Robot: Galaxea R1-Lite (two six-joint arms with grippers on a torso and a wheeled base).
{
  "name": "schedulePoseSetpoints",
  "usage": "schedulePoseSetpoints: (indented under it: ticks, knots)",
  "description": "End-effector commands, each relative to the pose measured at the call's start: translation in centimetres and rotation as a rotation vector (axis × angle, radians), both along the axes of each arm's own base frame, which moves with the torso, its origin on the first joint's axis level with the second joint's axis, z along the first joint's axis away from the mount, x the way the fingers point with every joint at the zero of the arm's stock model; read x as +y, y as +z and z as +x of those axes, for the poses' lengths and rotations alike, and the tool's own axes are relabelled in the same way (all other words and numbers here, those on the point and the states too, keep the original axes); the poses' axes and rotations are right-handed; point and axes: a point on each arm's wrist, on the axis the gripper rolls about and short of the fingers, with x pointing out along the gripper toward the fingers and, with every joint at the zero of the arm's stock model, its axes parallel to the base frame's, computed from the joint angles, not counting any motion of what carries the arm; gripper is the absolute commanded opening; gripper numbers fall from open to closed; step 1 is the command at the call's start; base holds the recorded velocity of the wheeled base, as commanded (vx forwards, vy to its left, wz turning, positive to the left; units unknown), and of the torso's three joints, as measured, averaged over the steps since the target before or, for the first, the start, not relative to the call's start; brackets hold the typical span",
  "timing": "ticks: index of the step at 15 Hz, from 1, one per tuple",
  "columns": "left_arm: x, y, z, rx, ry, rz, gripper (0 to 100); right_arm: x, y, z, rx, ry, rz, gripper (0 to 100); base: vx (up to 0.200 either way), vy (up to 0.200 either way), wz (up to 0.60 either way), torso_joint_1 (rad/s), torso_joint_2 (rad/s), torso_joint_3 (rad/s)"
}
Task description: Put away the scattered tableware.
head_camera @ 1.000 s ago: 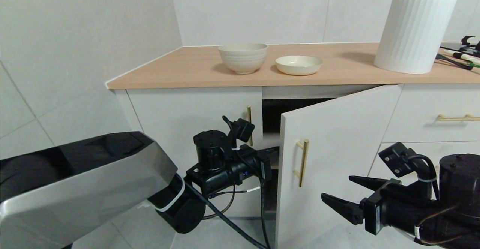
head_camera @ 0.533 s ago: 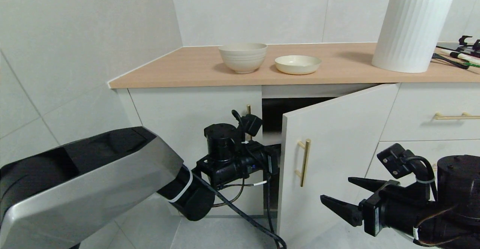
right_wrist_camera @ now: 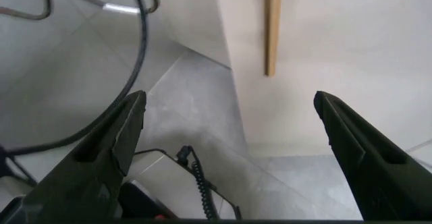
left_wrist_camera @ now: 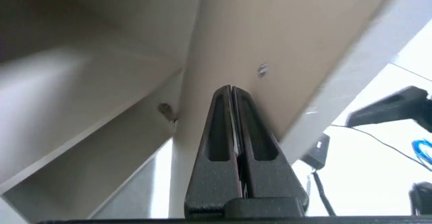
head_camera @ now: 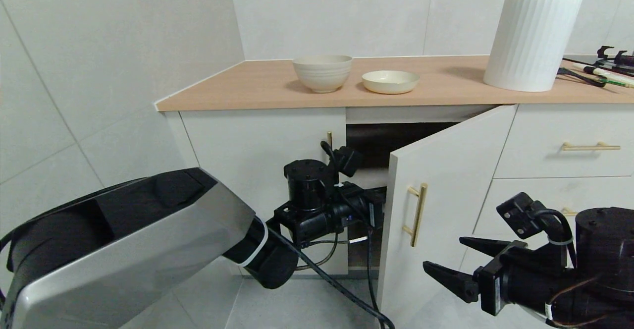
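1. Now, up on the bench — a ribbed bowl and a shallow dish sit side by side, just apart.
2. Left end effector is pinched almost closed, holding nothing, its tip at the inner side of the half-open cabinet door.
3. Right end effector hangs low in front of that door — spread wide, empty, near the gold handle.
4. A tall white ribbed container stands farther right on the bench.

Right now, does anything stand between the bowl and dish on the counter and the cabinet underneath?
Yes. The cabinet door is only partly open and stands across part of the opening. The left gripper, almost shut, sits at the door's inner face in the gap. The bowl and dish sit untouched on the counter.
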Motion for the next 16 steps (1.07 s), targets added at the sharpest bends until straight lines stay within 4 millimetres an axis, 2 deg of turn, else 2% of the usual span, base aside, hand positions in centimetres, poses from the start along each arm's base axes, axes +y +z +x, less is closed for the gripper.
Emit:
schedulePoseSetpoints:
  ticks: [1, 4, 8, 9, 11, 12, 13, 15, 16]
  knots:
    - [-0.4, -0.1, -0.1, -0.001, -0.008, -0.001, 0, 0.2, 0.1, -0.3, -0.002, 0.019, 0.002, 100, 0.0, 0.0, 0.0, 0.0, 0.0, 0.0]
    - [-1.3, -0.3, -0.7, 0.016, 0.009, 0.017, 0, 0.8, 0.0, -1.1, -0.002, 0.06, 0.003, 100, 0.0, 0.0, 0.0, 0.0, 0.0, 0.0]
    - [-3.4, 0.2, -2.6, -0.002, -0.002, 0.008, 0, 1.0, 0.4, -2.8, -0.013, 0.13, 0.02, 100, 0.0, 0.0, 0.0, 0.0, 0.0, 0.0]
    - [-4.8, 1.5, -6.4, -0.001, -0.102, -0.008, 0, 0.7, 1.2, -4.7, -0.04, 0.238, 0.067, 100, 0.0, 0.0, 0.0, 0.0, 0.0, 0.0]
    - [-5.5, 3.3, -12.3, 0.033, -0.357, -0.019, 0, 0.3, 2.3, -6.9, -0.048, 0.35, 0.092, 100, 0.0, 0.0, 0.0, 0.0, 0.0, 0.0]
    - [-5.2, 3.6, -13.5, 0.041, -0.427, -0.014, 0, 0.1, 2.8, -7.6, -0.047, 0.378, 0.093, 100, 0.0, 0.0, 0.0, 0.0, 0.0, 0.0]
    - [-5.0, 3.3, -13.7, 0.048, -0.441, -0.002, 0, -0.1, 3.2, -7.8, -0.049, 0.387, 0.096, 100, 0.0, 0.0, 0.0, 0.0, 0.0, 0.0]
    - [-4.1, 2.6, -12.1, 0.051, -0.386, 0.008, 0, -0.3, 3.6, -8.0, -0.052, 0.389, 0.101, 100, 0.0, 0.0, 0.0, 0.0, 0.0, 0.0]
    - [-2.7, 2.5, -10.0, 0.049, -0.312, 0.005, 0, -0.1, 3.6, -7.9, -0.052, 0.386, 0.101, 100, 0.0, 0.0, 0.0, 0.0, 0.0, 0.0]
